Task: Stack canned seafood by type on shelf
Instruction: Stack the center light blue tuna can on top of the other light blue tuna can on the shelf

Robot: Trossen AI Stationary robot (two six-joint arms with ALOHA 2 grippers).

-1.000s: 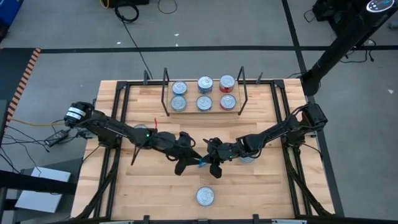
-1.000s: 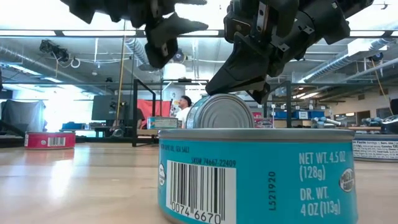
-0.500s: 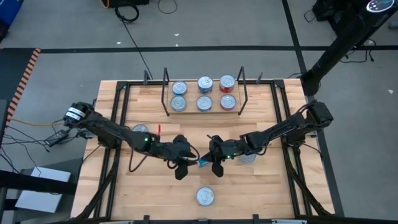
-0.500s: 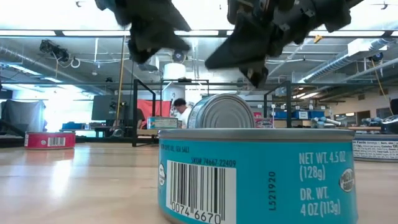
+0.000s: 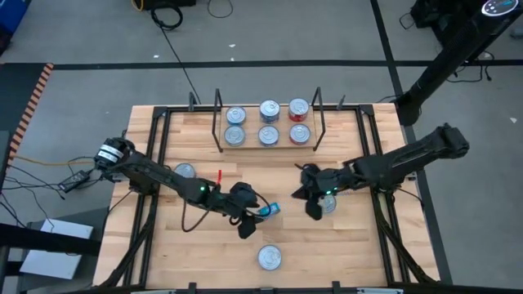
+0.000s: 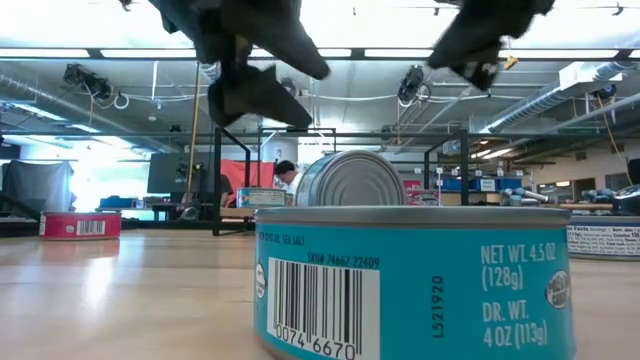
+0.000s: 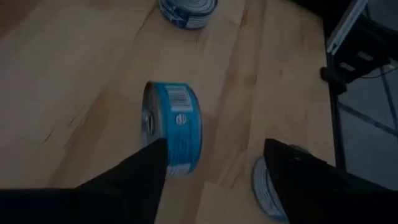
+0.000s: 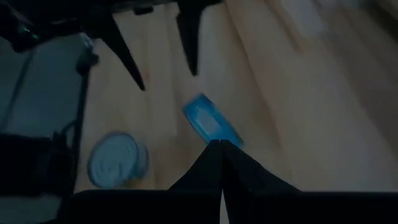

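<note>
Right gripper (image 5: 311, 198) backed off, fingers pressed together; left gripper (image 7: 214, 163) now spread over blue-labelled round tin (image 7: 175, 129) lying on edge, nearer.

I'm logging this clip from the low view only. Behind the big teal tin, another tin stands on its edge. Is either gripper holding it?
Observer: No. The left gripper is open, its fingers spread wide, not clamped on the blue tin on edge.
Operator: And the right gripper?
Observer: The right gripper is shut and empty, off to one side by another tin lying flat.
Operator: Anything on the shelf?
Observer: Six tins sit on the shelf, and the right-hand pair is red-sided.
</note>
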